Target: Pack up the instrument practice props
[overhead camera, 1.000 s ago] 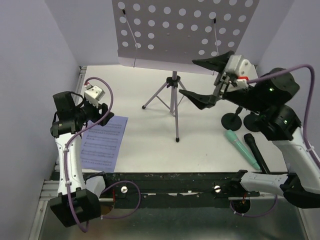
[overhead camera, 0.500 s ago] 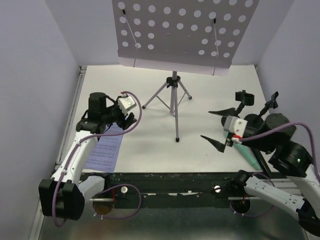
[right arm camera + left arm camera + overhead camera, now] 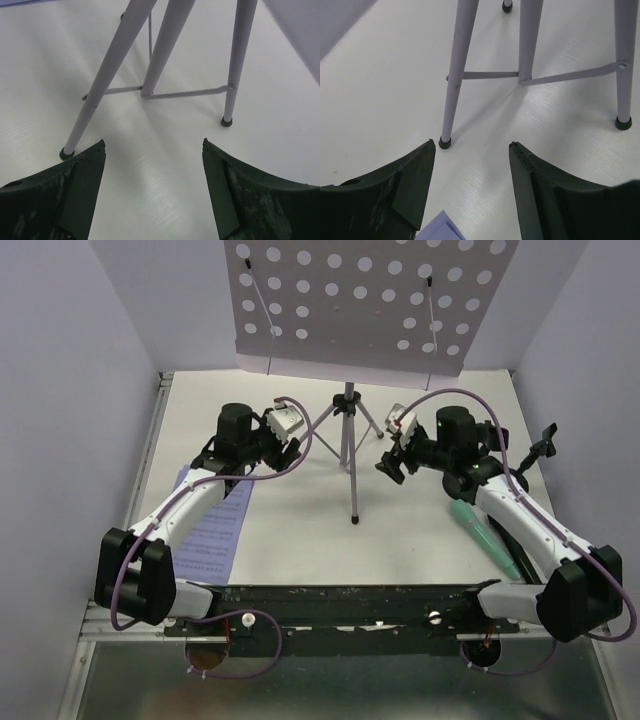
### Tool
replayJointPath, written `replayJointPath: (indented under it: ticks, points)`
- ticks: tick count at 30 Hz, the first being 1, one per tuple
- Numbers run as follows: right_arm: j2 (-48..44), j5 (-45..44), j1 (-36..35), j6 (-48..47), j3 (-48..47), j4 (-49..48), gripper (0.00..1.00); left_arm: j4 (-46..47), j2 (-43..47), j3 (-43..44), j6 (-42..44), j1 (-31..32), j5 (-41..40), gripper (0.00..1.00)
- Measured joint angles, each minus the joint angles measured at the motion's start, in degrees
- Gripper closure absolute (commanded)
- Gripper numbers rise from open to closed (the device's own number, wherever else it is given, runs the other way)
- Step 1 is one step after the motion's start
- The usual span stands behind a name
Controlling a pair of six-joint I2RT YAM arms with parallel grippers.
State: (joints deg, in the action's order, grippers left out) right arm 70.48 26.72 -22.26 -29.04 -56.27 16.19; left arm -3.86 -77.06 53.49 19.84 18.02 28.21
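Note:
The silver tripod (image 3: 348, 445) stands mid-table and carries the pale perforated desk (image 3: 350, 300) at the back. My left gripper (image 3: 291, 448) is open and empty, just left of the tripod legs (image 3: 456, 80). My right gripper (image 3: 387, 464) is open and empty just right of the legs (image 3: 98, 90). Neither touches the tripod. The printed sheet-music pages (image 3: 208, 528) lie front left; a corner shows in the left wrist view (image 3: 440, 231). The mint-green microphone (image 3: 476, 528) lies front right under my right arm. The black microphone is partly hidden. One black pole's clip (image 3: 544, 438) shows at the right.
Purple-grey walls close the table on the left, back and right. A black rail (image 3: 340, 600) runs along the near edge. The tripod's three rubber feet (image 3: 444, 144) rest on the white tabletop (image 3: 300, 530).
Both arms have swung inward to the tripod: the left from over the sheet music, the right from higher up. Both grippers now hang beside the legs.

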Motion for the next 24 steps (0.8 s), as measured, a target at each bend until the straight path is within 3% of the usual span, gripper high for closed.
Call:
replayJointPath:
  ticks: [12,19,24]
  points:
    - [19.98,11.06,2.89,-2.51,-4.26,-29.46,0.14,-0.52,-10.58,13.05,1.11,2.23,-0.72,0.33]
    - [26.45,16.57,3.72,-2.80,-8.79,-36.09,0.18,-5.05,-14.75,18.99,4.55,2.69,-0.48,0.34]
    - [29.44,19.02,4.00,-3.61,-11.30,-38.21,0.27,-5.99,-18.34,22.99,5.95,3.21,-0.48,0.35]
